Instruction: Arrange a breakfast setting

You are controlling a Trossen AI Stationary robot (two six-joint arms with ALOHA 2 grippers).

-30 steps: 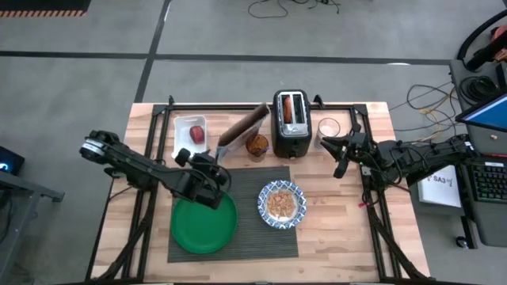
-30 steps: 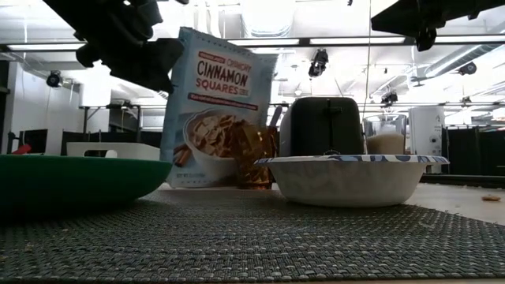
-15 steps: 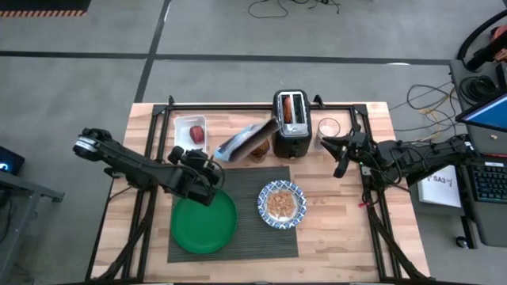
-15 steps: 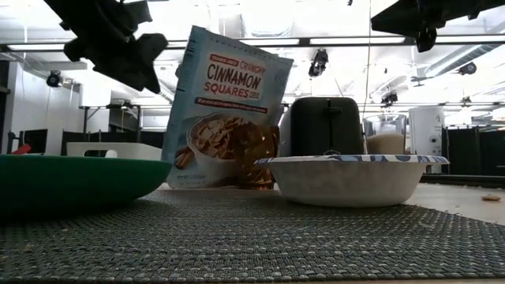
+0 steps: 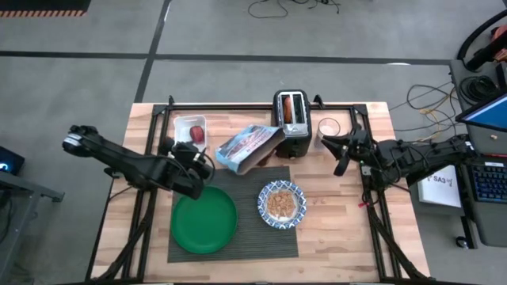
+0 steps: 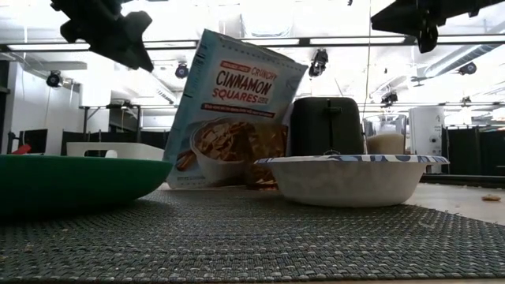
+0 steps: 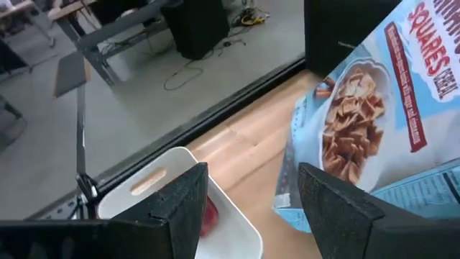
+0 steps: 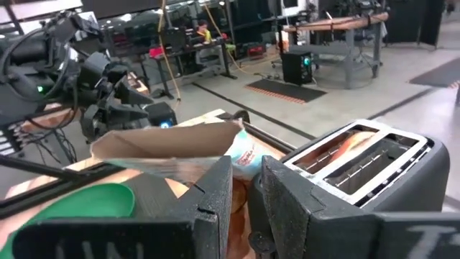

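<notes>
The cereal bag (image 5: 249, 146) stands on the table behind the dark grey placemat (image 5: 238, 241) and leans tilted against the black toaster (image 5: 291, 127). On the mat are the green plate (image 5: 204, 224) and the patterned bowl (image 5: 281, 204), which holds cereal. The red fruit (image 5: 195, 133) lies in the white tray (image 5: 182, 125). A bagel (image 8: 338, 155) shows in a toaster slot. My left gripper (image 5: 204, 162) is open and empty, to the left of the bag and above the table; its fingers frame the tray and the bag (image 7: 251, 208). My right gripper (image 5: 337, 156) hovers shut at the right. The spoon is out of view.
A glass of milk (image 5: 329, 128) stands right of the toaster, close to my right gripper. The table's front right, near the bowl, is bare wood (image 5: 348, 229). Cables and a laptop lie beyond the table's right edge.
My left gripper has drawn back toward the table's left and far edges and has risen, away from the cereal bag. The bag, upright a second ago, has tipped over toward the toaster and now leans on it, its bottom staying on the table.
</notes>
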